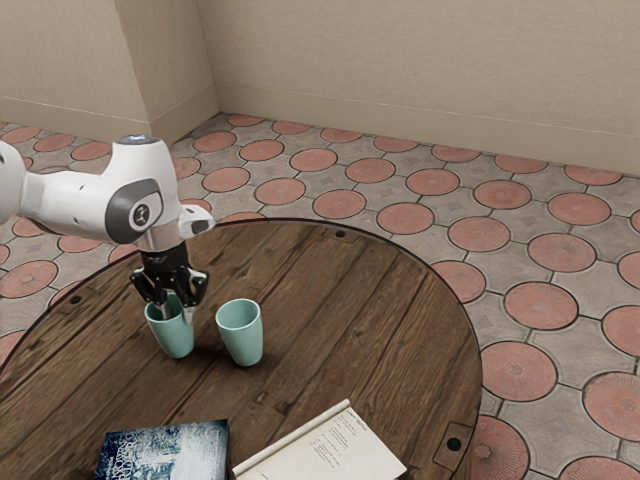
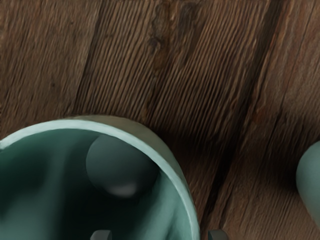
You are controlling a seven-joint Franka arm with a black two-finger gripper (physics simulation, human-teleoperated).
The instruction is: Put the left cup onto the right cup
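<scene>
The pincer (image 1: pixel 173 306) is positioned at the left cup (image 1: pixel 172 338) with jaws open, one finger inside the rim and one outside. The left cup is stood upright on the table (image 1: pixel 350 300), just beside the right cup (image 1: pixel 241 332), apart.

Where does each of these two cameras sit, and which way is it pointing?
Exterior view: sits raised at the arm's side, looking down across the round table; it shows the white arm and its gripper at the left cup.
Wrist view: rides on the hand, looking down into the left cup; two dark fingertips show, one inside the cup's rim, one outside.
Shared: both views show the left cup, the right cup beside it, and the wooden table.
</scene>
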